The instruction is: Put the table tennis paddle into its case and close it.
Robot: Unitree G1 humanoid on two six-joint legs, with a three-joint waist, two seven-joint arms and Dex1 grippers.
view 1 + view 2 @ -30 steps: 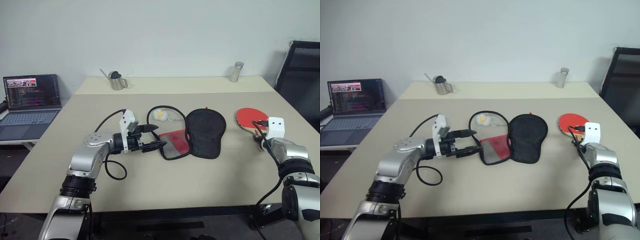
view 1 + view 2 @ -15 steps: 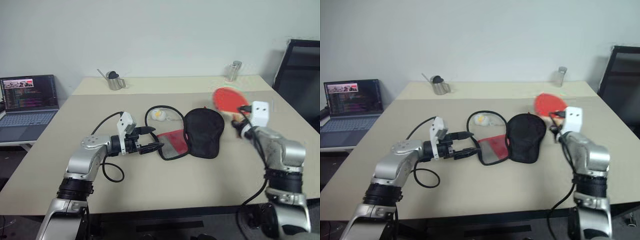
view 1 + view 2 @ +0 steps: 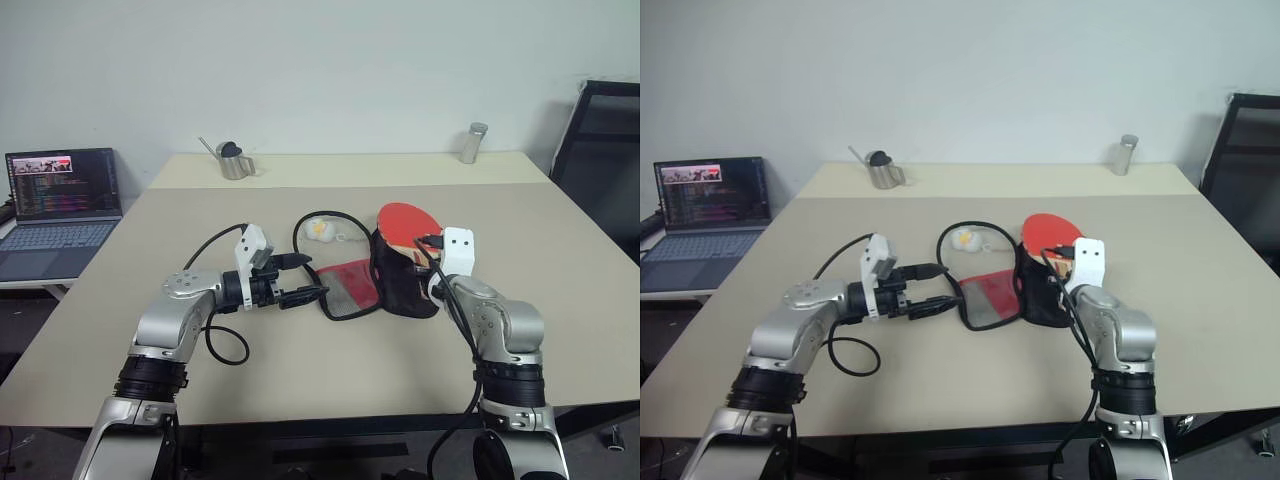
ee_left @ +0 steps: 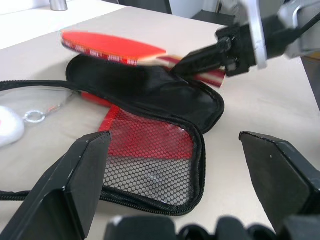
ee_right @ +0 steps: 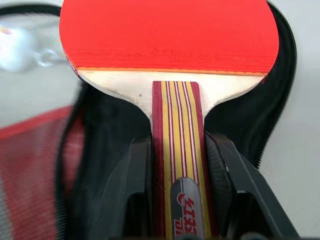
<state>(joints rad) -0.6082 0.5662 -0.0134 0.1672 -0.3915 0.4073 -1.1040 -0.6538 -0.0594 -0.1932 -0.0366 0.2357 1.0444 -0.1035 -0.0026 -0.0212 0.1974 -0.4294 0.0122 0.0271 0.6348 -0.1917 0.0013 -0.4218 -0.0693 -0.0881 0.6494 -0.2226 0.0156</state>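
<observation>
Beige counter (image 3: 300,370) carries the unzipped case (image 3: 385,265), spread flat for loading. Right jaws (image 5: 177,165) clamp the paddle (image 3: 408,222) by its handle above the case, while left jaws (image 3: 305,277) wait wide beside it.

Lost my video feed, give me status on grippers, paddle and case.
Right gripper shut on paddle, held above open case. Left gripper open beside case. Nothing blocking.

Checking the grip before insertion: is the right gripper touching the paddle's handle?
Touching. In the right wrist view both fingers press the table tennis paddle handle's sides.
</observation>
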